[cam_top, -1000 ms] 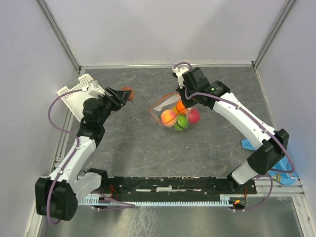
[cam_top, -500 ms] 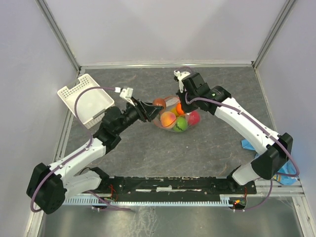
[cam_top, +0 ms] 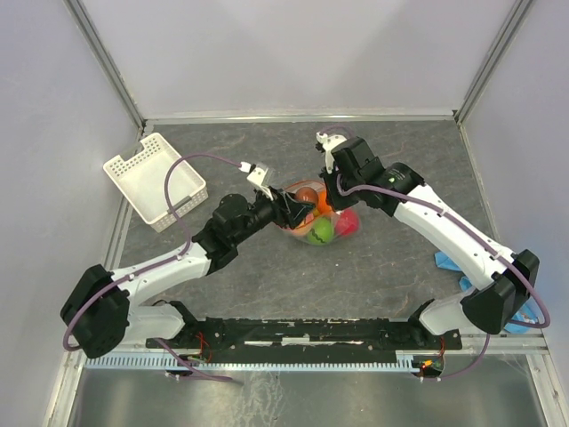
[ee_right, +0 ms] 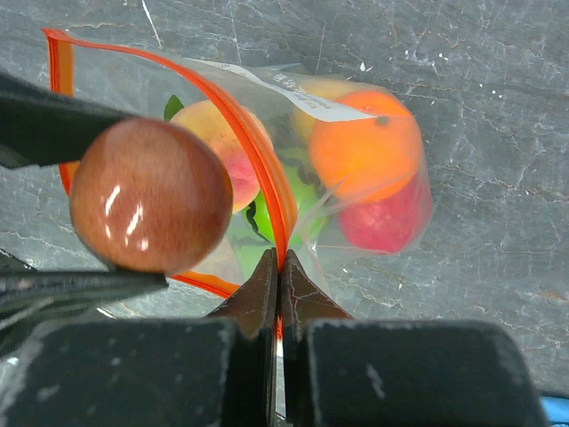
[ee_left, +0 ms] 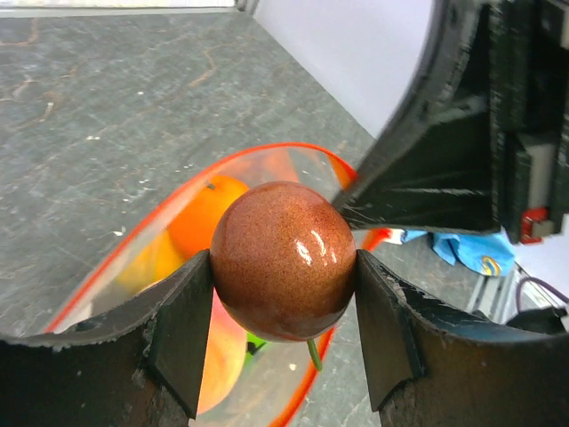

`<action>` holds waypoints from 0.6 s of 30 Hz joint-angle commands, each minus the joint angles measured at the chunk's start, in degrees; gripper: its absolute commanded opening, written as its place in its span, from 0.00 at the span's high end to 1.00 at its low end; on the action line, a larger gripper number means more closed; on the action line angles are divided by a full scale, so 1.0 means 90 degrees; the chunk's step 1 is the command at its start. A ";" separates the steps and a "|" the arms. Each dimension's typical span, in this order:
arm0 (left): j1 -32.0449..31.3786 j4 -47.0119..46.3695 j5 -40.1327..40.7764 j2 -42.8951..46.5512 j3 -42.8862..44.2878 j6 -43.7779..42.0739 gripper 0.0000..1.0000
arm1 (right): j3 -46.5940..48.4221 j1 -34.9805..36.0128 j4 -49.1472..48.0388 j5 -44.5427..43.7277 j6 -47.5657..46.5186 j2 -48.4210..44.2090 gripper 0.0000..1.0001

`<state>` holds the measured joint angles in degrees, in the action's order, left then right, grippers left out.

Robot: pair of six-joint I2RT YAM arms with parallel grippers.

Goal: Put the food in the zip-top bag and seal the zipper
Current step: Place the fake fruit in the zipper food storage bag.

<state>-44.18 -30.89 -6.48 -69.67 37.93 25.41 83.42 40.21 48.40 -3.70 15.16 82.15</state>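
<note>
The clear zip-top bag point(cam_top: 327, 221) lies mid-table with its mouth held open; orange point(ee_right: 364, 147), pink-red point(ee_right: 382, 218), lime green point(ee_right: 265, 224) and peach point(ee_right: 222, 133) food sits inside. My left gripper point(cam_top: 298, 203) is shut on a shiny brown fruit point(ee_left: 283, 260) and holds it just above the open mouth; the fruit also shows in the right wrist view point(ee_right: 151, 196). My right gripper point(ee_right: 279, 267) is shut on the orange-red zipper point(ee_right: 258, 160) and lifts one lip of the mouth. The zipper curves below the fruit in the left wrist view point(ee_left: 267, 151).
A white perforated basket point(cam_top: 156, 181) stands at the back left. A blue cloth point(cam_top: 449, 260) lies at the right edge by the right arm's base. Walls close in the table on three sides.
My left arm has swung right from the basket, carrying the brown fruit to the bag's mouth. The right gripper has shifted slightly, still pinching the zipper.
</note>
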 commanded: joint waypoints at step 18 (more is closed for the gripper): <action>-0.0014 0.0745 -0.0532 -0.0674 0.1030 -0.1475 0.41 | -0.0367 0.0082 -0.0642 0.0226 0.0005 -0.0508 0.98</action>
<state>-44.23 -28.01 -9.19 -74.76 42.37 18.61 80.20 40.51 46.19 -2.31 15.16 80.29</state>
